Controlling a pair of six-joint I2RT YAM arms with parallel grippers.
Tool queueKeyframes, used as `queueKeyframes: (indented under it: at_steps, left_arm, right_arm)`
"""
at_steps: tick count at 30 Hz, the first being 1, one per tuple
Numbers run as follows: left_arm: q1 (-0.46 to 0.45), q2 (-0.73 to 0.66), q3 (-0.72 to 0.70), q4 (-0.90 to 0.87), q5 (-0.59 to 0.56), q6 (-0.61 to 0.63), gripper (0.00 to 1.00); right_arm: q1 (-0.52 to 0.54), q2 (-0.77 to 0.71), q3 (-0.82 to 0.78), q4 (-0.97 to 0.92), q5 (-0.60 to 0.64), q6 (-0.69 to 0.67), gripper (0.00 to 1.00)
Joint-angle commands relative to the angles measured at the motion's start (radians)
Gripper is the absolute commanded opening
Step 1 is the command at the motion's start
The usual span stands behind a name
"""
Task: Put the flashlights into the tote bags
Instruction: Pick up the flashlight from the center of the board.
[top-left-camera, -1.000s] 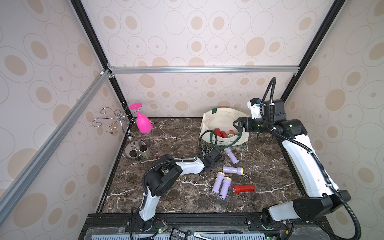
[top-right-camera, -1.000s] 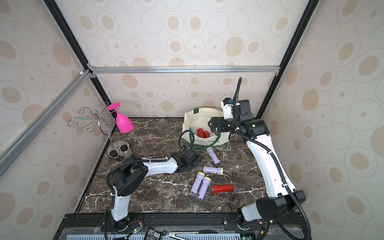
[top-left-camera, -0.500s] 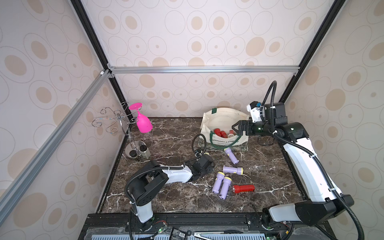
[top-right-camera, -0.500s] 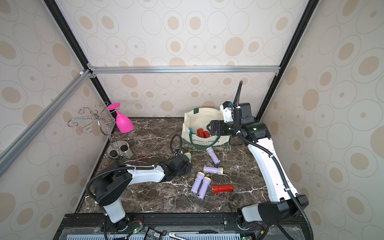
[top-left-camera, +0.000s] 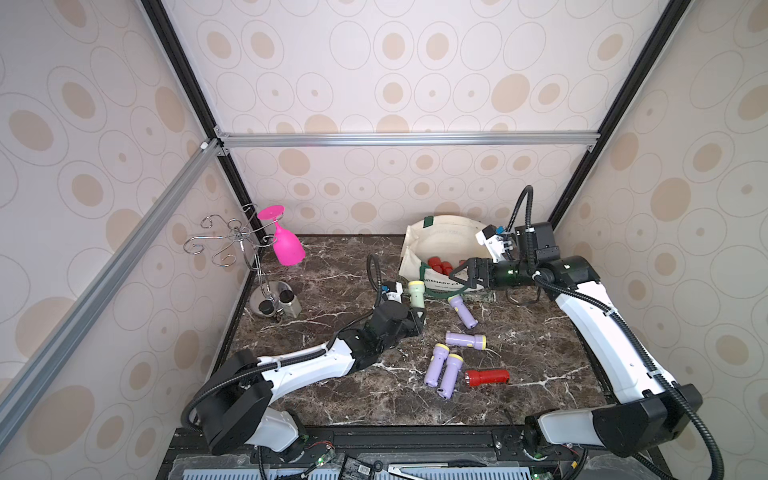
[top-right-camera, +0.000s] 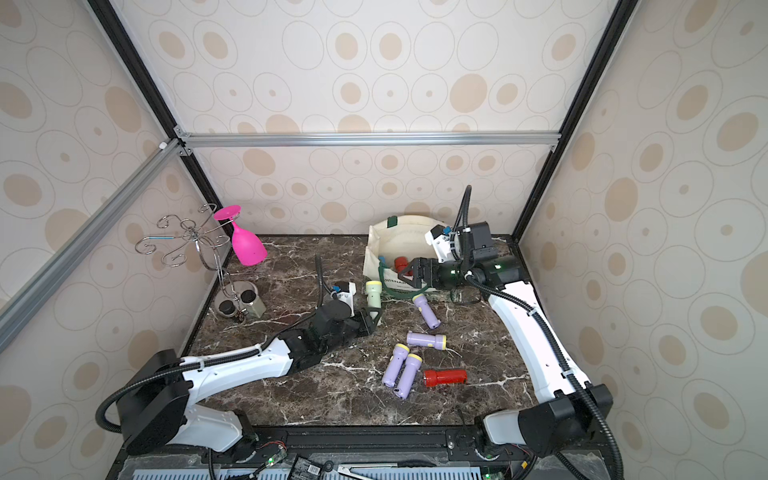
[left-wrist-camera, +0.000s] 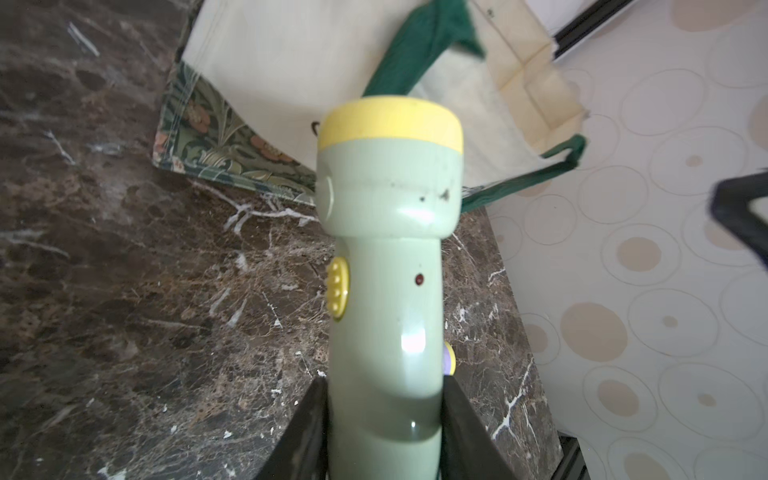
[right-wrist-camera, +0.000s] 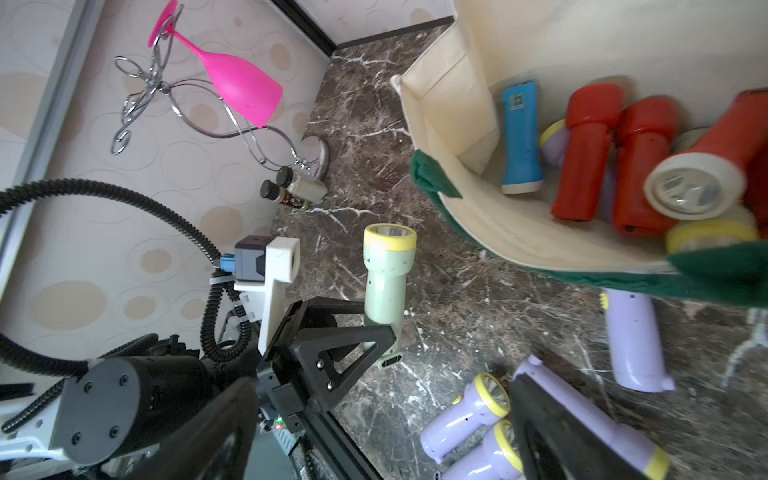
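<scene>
One slip feared most: with the left gripper (right-wrist-camera: 374, 330) clamped shut on only the tail of the pale green flashlight (top-left-camera: 416, 293), head first and just short of the tote bag (top-left-camera: 444, 237), risked snagging the green handle (left-wrist-camera: 415, 45) and spilling it onto the table (top-left-camera: 332, 266). Judged the right gripper (top-left-camera: 458, 274), spread wide and empty at the bag's mouth near the red flashlights (right-wrist-camera: 590, 153) and blue flashlight (right-wrist-camera: 519, 137) inside, likely to crowd the way in. Noted four lilac flashlights (top-left-camera: 465, 340) and a lone red flashlight (top-left-camera: 488, 377) loose nearer the front, a pink goblet (top-left-camera: 286, 245) well apart.

The flashlight (left-wrist-camera: 386, 266) is smooth, glossy plastic; beside it the tote bag (left-wrist-camera: 282, 62) is matt woven cloth, the tabletop (left-wrist-camera: 124, 291) polished and marble-like.
</scene>
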Motion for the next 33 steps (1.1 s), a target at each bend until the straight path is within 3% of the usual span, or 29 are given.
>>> queueKeyframes:
  at_steps: [1,8,21,33]
  left_arm:
    - [-0.005,-0.061,0.044,-0.046,0.042,0.137,0.00]
    - [-0.010,-0.116,0.066,-0.003,0.156,0.187,0.00]
    - [-0.039,-0.086,0.034,0.183,0.163,0.146,0.00]
    - [-0.047,-0.061,0.031,0.222,0.160,0.132,0.00]
  right_arm:
    - [0.013,0.023,-0.020,0.035,-0.143,0.002,0.97]
    - [0.053,0.064,-0.046,0.107,-0.205,0.069,0.97]
    - [0.083,0.133,-0.029,0.182,-0.147,0.149,0.93]
    - [0.122,0.138,-0.011,0.190,-0.136,0.159,0.58]
